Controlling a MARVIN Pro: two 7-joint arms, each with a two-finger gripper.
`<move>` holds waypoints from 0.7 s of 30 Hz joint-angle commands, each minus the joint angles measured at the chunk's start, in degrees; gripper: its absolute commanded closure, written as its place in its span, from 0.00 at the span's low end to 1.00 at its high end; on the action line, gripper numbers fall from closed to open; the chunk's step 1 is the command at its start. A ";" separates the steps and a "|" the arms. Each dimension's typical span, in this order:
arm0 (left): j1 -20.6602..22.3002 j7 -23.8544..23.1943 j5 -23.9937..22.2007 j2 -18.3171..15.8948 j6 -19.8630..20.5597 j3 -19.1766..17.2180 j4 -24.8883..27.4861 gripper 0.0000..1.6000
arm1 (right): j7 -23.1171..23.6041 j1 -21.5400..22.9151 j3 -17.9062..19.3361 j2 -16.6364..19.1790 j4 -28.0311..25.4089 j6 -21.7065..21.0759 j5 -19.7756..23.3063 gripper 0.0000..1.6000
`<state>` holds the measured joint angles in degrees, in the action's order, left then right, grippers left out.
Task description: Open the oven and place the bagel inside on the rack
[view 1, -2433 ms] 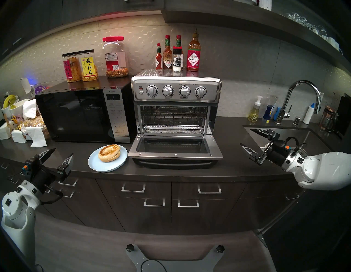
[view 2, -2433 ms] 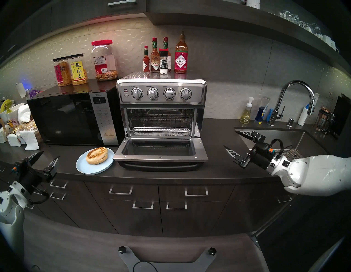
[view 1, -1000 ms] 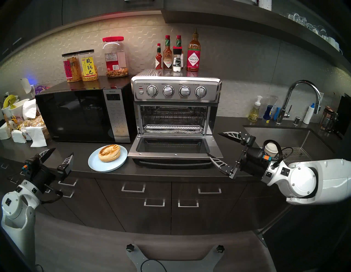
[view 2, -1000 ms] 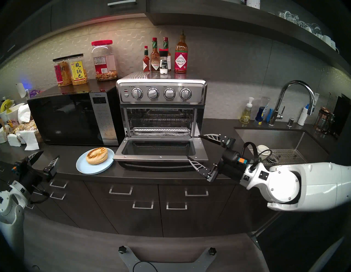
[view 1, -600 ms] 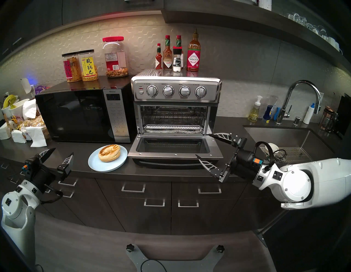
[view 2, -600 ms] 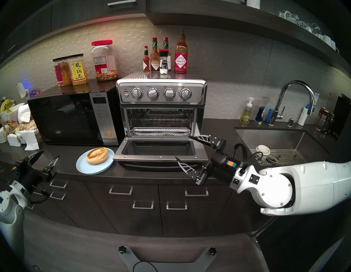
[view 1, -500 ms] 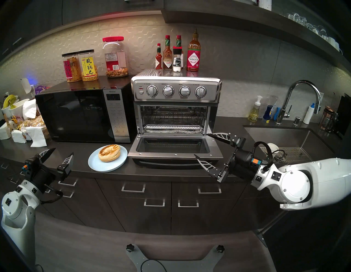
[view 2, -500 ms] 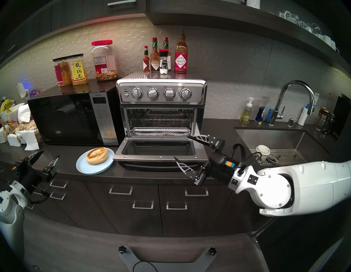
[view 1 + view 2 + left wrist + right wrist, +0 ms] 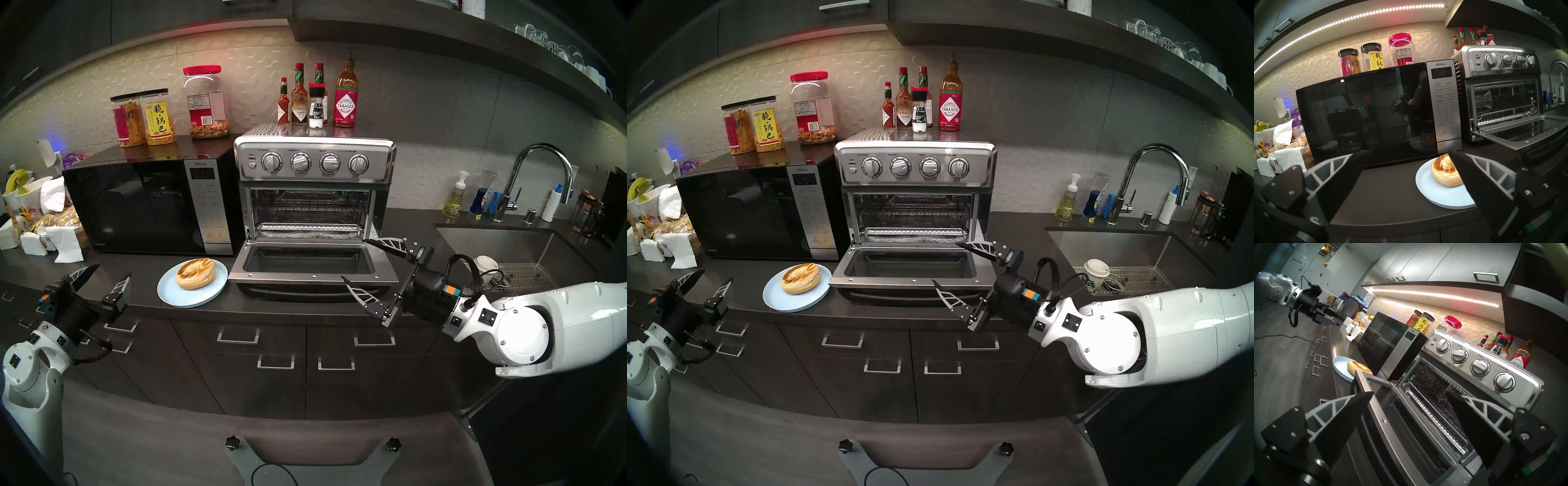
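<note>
Head views show the oven (image 9: 315, 190) door (image 9: 314, 266) already down, with the right pincer (image 9: 354, 259) spread wide and empty above the door's right corner. The bagel (image 9: 195, 273) sits on the plate (image 9: 169, 292), far beyond the door from that pincer. The left pincer (image 9: 107, 271), also apart and empty, has it just ahead. Risk: the right pincer striking the door; a hard squeeze splitting the sliced bagel.

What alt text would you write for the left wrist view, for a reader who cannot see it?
A bagel lies on a blue plate on a dark counter, seen between the open jaws of the left gripper. Behind stands a black microwave; to its right the oven, its door down and rack bare.
</note>
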<state>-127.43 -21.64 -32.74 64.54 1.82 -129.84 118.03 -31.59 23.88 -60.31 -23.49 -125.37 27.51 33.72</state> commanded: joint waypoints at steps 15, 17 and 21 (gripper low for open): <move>0.01 0.02 0.12 -0.02 -0.16 -0.44 1.12 0.00 | -8.15 -7.12 10.80 -17.40 -4.43 -8.10 5.93 0.00; 0.01 0.02 0.12 -0.02 -0.15 -0.45 1.12 0.00 | -8.94 -8.03 11.77 -19.03 -3.94 -8.74 6.27 0.00; 0.03 0.01 0.11 -0.02 -0.16 -0.43 1.09 0.00 | -11.09 -10.67 14.63 -23.46 -2.12 -11.01 6.42 0.00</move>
<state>-127.35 -21.67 -32.74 64.55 1.82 -129.82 118.03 -38.41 16.72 -50.21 -37.95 -129.05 19.01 39.61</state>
